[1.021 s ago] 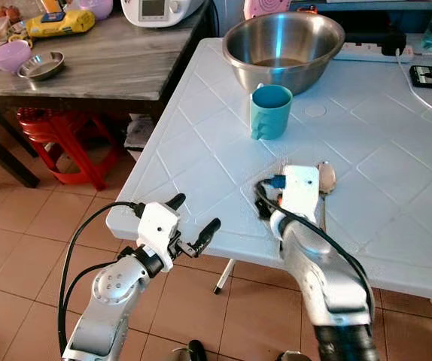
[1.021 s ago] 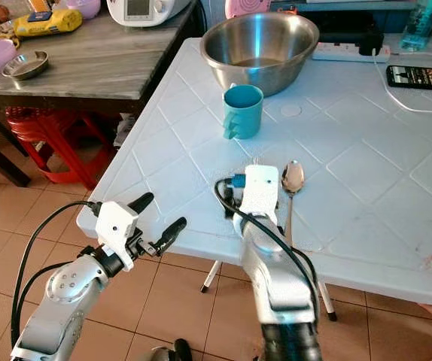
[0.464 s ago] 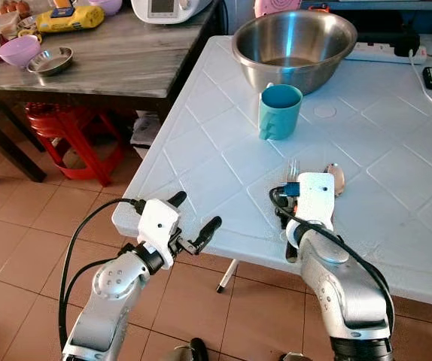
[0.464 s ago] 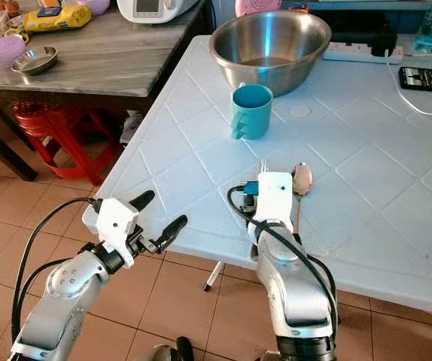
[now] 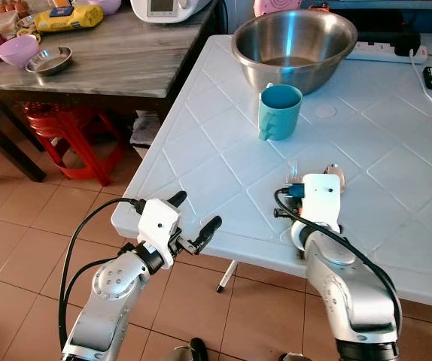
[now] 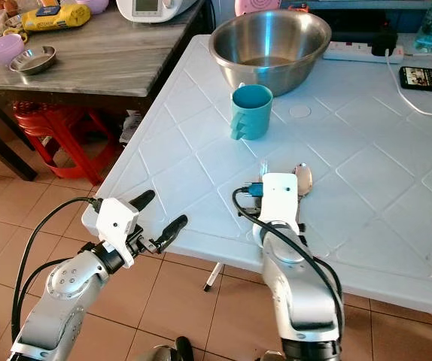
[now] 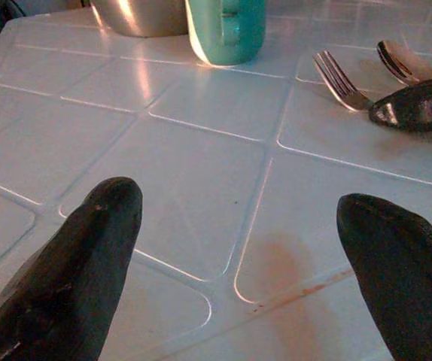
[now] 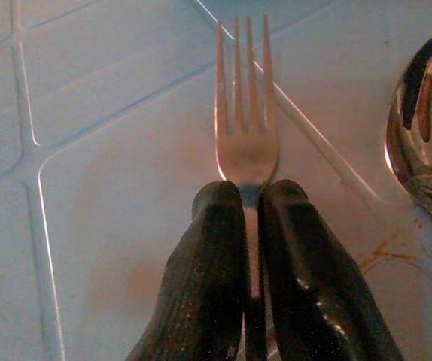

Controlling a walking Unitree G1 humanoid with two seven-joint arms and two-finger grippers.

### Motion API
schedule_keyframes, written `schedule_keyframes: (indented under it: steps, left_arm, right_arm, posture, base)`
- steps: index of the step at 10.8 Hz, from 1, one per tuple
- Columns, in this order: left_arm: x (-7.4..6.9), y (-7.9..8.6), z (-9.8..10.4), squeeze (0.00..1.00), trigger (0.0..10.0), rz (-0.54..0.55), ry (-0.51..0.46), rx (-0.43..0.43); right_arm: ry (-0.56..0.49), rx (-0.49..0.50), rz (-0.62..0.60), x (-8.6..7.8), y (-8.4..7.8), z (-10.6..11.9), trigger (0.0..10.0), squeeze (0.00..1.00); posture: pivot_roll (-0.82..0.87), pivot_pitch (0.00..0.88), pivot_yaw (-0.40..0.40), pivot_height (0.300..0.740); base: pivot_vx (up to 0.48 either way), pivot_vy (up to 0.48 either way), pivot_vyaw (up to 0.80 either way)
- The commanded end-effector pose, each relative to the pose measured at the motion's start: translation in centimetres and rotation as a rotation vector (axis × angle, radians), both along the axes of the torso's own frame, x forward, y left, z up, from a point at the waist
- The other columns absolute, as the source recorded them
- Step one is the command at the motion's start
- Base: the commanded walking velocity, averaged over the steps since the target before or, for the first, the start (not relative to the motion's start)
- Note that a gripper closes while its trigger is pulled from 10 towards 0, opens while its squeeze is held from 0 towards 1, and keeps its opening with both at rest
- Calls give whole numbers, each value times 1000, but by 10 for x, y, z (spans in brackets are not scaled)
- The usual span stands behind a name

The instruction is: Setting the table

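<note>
White plastic table with a diamond-embossed top takes up most of the head views, set over terracotta floor tiles, with a grey wooden side table at ten o'clock. On the white top, a steel mixing bowl sits at twelve o'clock, and a teal mug stands just in front of it. Nearer the front edge, the right gripper rests low on the surface with its two black fingers pressed together around the neck of a fork; the tines stick out past the fingertips, toward the mug. A spoon lies just beside the fork, at three o'clock from it, roughly parallel and apart from the fingers. The left gripper hovers off the table's front-left corner at eight o'clock from the fork, its fingers spread wide and holding nothing.
</note>
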State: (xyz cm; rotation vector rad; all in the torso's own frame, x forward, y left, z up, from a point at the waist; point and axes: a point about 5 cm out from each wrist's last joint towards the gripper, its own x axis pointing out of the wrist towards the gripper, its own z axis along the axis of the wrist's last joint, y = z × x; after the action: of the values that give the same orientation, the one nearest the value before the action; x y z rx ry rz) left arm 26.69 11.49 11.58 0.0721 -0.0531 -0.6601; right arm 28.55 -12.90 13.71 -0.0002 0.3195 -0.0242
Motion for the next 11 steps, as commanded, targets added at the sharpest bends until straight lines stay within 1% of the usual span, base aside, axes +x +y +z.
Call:
schedule_keyframes:
  steps: [1, 2, 4, 6, 7, 9, 10, 11]
  left_arm:
    - [-3, 5, -6, 0, 10000, -11, 26, 10]
    - [-5, 4, -7, 0, 10000, -26, 28, 2]
    - [-7, 4, -6, 0, 10000, -70, 30, -21]
    - [-7, 4, -6, 0, 10000, -80, 29, -18]
    - [-6, 4, -6, 0, 10000, -77, 25, -12]
    - [-6, 2, -6, 0, 10000, -75, 19, -13]
    - [-6, 2, -6, 0, 10000, -73, 17, -13]
    - [-5, 2, -5, 0, 10000, -59, 6, -17]
  right_arm:
    - [215, -34, -65, -13, -19, -46, 0, 0]
    - [209, -45, -73, -9, -24, -47, 0, 0]
    - [172, -64, -86, 4, -36, -42, 0, 0]
    - [141, -85, -74, 14, -40, -38, 0, 0]
    - [107, -102, -58, 23, -40, -33, 0, 0]
    - [38, -122, -21, 42, -32, -22, 0, 0]
    - [18, -124, -13, 47, -29, -18, 0, 0]
    - [-26, -133, 1, 54, -22, -11, 0, 0]
  posture:
    - [-116, 196, 148, 740]
    - [-115, 196, 149, 740]
    - [-112, 189, 145, 740]
    - [-110, 185, 144, 740]
    - [-112, 183, 145, 740]
    - [-112, 182, 145, 740]
    - [-109, 183, 143, 740]
    - [-102, 184, 141, 740]
  base:
    - [0, 0, 0]
    - [0, 0, 0]
    - [0, 0, 0]
    - [0, 0, 0]
    - [0, 0, 0]
    - [0, 0, 0]
    - [0, 0, 0]
    - [0, 0, 0]
